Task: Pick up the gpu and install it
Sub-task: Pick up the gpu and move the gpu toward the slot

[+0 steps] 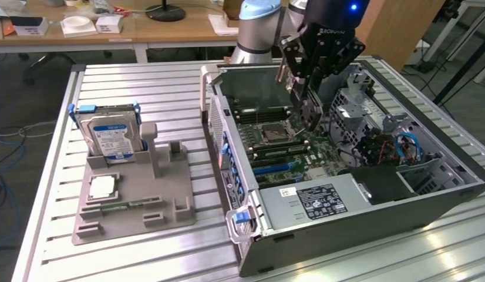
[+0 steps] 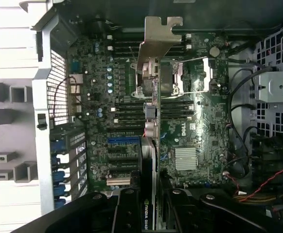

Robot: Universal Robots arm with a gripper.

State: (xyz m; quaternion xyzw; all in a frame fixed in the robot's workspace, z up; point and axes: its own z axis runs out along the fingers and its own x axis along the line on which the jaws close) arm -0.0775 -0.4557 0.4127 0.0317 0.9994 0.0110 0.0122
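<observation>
My gripper (image 1: 303, 82) is shut on the gpu (image 1: 308, 111), which hangs edge-down inside the open computer case (image 1: 352, 235), just above the motherboard (image 1: 289, 150). In the wrist view the gpu (image 2: 151, 121) shows edge-on, a thin dark card with its silver end bracket (image 2: 160, 41) at the far end and a green-lettered label between the black fingers (image 2: 127, 213). It hovers over the processor socket and memory slots. The blue expansion slot (image 2: 122, 140) lies beside it on the board, apart from the card.
A grey holder (image 1: 132, 202) stands on the slatted table at the exterior view's left, carrying an upright silver hard drive (image 1: 109, 136), a square chip (image 1: 101, 187) and a narrow green memory stick (image 1: 121, 205). Cables and drive cages (image 1: 391, 147) crowd the case's far side.
</observation>
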